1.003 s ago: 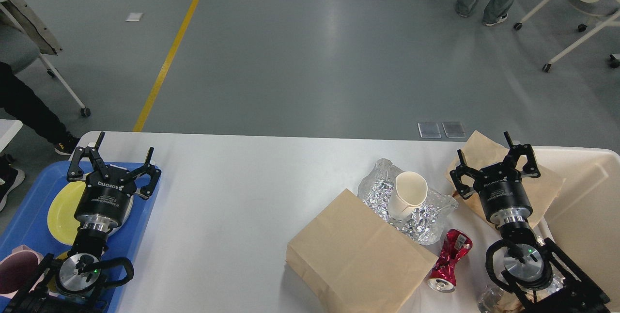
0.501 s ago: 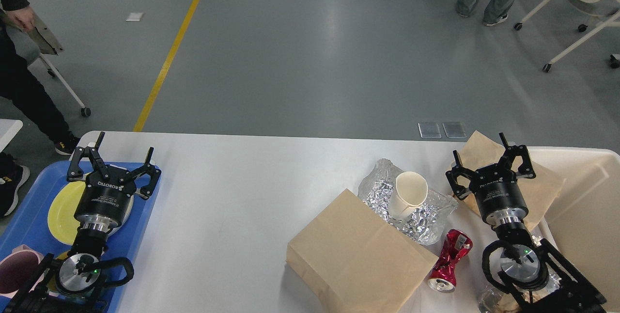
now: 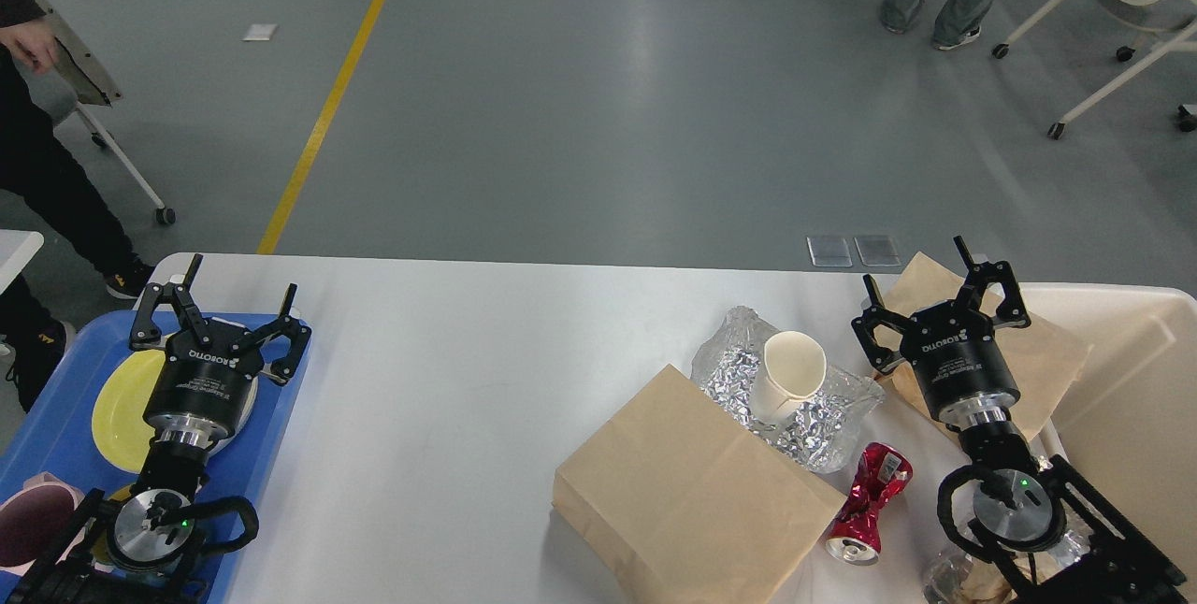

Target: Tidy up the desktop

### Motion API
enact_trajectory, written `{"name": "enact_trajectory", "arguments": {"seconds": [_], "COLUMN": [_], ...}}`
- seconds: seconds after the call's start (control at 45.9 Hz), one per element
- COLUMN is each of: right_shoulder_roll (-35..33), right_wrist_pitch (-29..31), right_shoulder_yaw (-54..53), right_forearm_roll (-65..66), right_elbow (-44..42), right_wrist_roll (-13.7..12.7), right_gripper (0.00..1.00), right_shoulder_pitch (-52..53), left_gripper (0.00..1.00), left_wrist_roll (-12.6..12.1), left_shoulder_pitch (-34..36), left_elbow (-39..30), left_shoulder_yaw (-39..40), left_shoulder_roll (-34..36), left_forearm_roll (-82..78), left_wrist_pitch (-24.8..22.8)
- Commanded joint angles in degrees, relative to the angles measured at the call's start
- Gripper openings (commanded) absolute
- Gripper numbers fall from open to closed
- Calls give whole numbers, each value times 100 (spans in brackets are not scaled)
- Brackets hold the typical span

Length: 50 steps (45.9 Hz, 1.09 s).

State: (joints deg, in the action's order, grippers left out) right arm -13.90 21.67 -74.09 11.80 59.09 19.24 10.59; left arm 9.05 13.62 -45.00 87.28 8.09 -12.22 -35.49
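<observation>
Desktop: one white desktop fills the lower half of the view, from 8 o'clock across to 4 o'clock.
Left gripper: one left gripper, at 8 o'clock, fingers spread apart and holding nothing, above the blue tray.
Right gripper: one right gripper, at 4 o'clock, fingers spread apart and holding nothing, above the far paper bag.
Trays: one blue tray at the desktop's 9 o'clock edge.
Plates: one yellow plate lying in the tray, partly hidden by the left arm.
Bowls: one dark-lined pink bowl at the tray's 7 o'clock corner.
Paper bags: two; a large brown bag lying flat at 5 o'clock, and a second brown bag under the right gripper, resting partly on the bin's rim.
Foil: one crumpled foil sheet, touching the large bag's far edge.
Cups: one cream paper cup, tilted, on the foil.
Cans: one crushed red can, just beside the large bag at its 3 o'clock side.
Bins: one cream-white bin at the 3 o'clock edge.
</observation>
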Motion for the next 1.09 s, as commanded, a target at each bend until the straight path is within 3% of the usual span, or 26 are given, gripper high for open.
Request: {"name": "enact_trajectory", "arguments": {"seconds": [0.0,0.24,0.349,0.589,0.676,0.872,1.068], "right_shoulder_roll": [-60,-148,-1051,-2801,-3154,-2768,-1100], "right_wrist_pitch": [21,118,144,162,162,231,1654], "right_shoulder_yaw": [9,394,1360,5076,6919,10578,13348], "right_forearm_roll": [-2,-19,-37,-90,-195,-327,-459], "right_elbow": [-90,-398,-425,-443,-460,-398,-381], "right_wrist_roll": [1,27,36,27,9,1,-52], "right_gripper": [100,100,100,100,100,100,100], "right_shoulder_pitch": [92,592,1102,3078,4446,7103,9336], "left_gripper": [96,96,96,96,96,96,96], "left_wrist_roll": [0,0,0,0,0,0,0], "left_shoulder_pitch": [0,0,0,0,0,0,0], "left_elbow": [0,0,0,0,0,0,0], "left_shoulder_yaw": [0,0,0,0,0,0,0], "left_shoulder_roll": [0,0,0,0,0,0,0], "left_forearm_roll": [0,0,0,0,0,0,0], "left_wrist_pitch": [-2,7,-2,7,7,7,7]}}
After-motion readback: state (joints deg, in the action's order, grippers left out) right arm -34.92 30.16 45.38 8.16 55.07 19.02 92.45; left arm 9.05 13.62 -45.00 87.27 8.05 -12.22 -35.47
